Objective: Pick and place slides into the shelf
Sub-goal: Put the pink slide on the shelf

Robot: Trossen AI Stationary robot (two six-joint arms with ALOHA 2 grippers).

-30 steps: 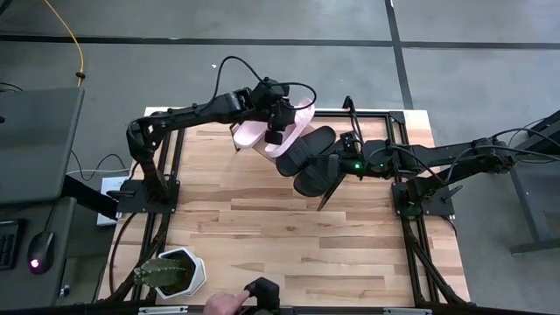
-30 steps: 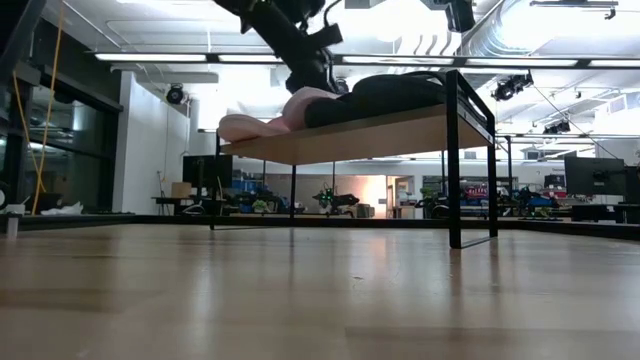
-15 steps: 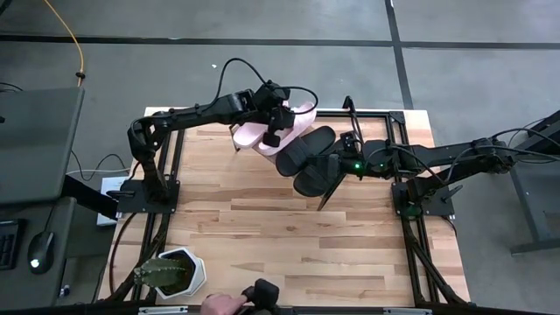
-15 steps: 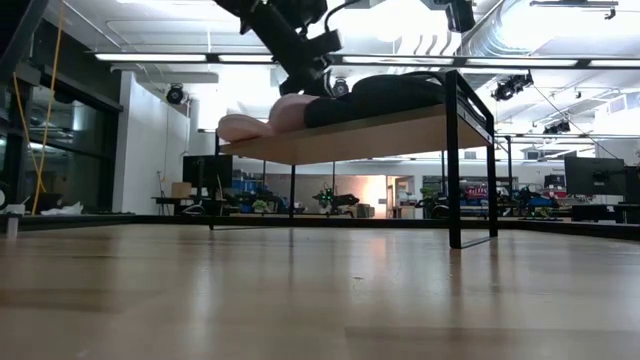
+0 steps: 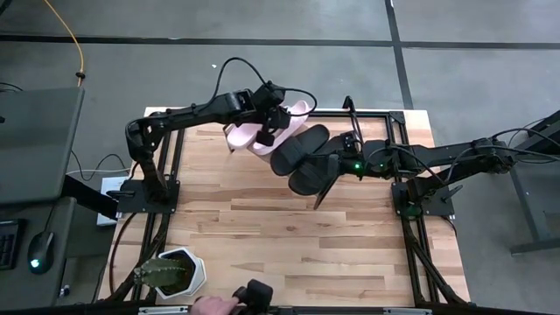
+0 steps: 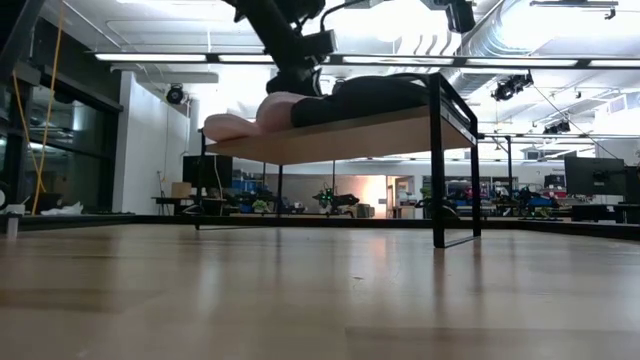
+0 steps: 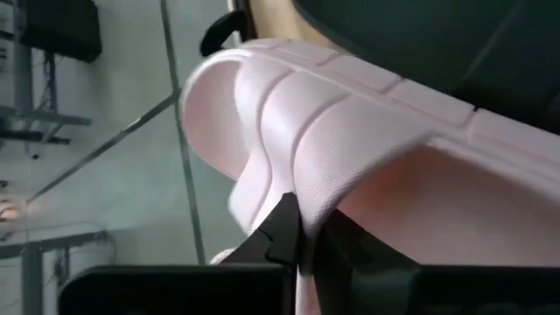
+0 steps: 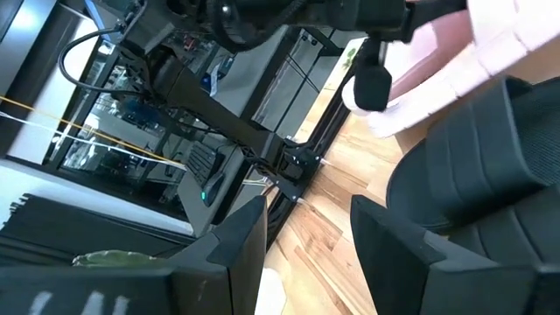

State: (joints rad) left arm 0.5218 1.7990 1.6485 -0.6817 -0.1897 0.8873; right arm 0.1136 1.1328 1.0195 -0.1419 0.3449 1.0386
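currently the left gripper (image 5: pixel 265 133) is seen clenched on the wide strap of a pale pink slip-on slide (image 7: pixel 350 131), the fingertips (image 7: pixel 284 229) being pinched together on the strap's edge in the left wrist view. that pink slide lies on the slanted light wood shelf with the thin black wire frame (image 6: pixel 350 135), at the far middle of the wooden tabletop (image 5: pixel 289 236), and a second pale pink slide (image 5: pixel 296 108) is seen just to the left of it. two black slip-on slides (image 5: pixel 302 157) lie side by side on the same shelf, just beside the pink pair, the nearer one touching or nearly touching the gripped slide.

the right gripper (image 5: pixel 337 166) is held at the black slides with its dark fingers (image 8: pixel 236 241) spread apart; whether anything is touched by them cannot be told.

all four slides appear to be on the shelf already, so the step in hand is judged to be a straightening of the pink slide. it would be done well if the slide were drawn slowly along the board, kept flat, so that the light shelf is not dragged and the black neighbours are not pushed off the slanted edge. the strap should be released only once the sole rests fully on the wood.
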